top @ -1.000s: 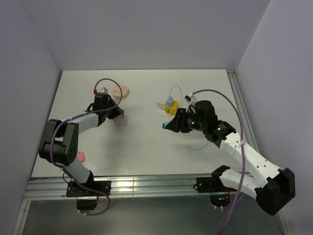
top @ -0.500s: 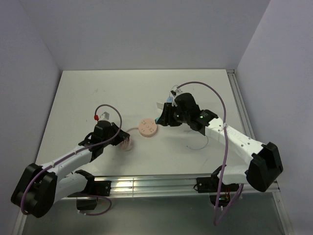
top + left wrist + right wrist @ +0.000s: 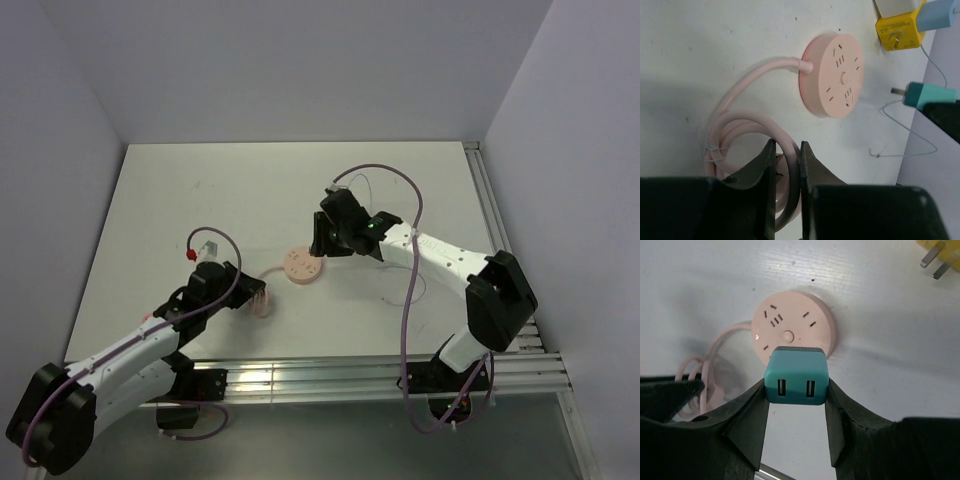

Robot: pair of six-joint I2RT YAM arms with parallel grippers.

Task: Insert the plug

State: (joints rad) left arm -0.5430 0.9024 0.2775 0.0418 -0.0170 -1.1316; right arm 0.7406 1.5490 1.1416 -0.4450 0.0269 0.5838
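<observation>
Only right wrist shows USB slots on plug point(image 3: 797, 371) (tool point(image 3: 797, 386) clamping).

Teal plug point(image 3: 797, 376) between jaws, over socket point(image 3: 794, 325)

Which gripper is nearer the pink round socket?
Right. The right gripper holds the teal plug just beside the socket; the left gripper is farther off, clamped on the coiled cord.

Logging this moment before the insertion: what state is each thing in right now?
Socket: face up, nothing plugged in.
Teal plug: held, not inserted.
Cable: coiled, clamped.
Yellow plug: loose, unplugged.
Left gripper: shut on cable.
Right gripper: shut on teal plug.
</observation>
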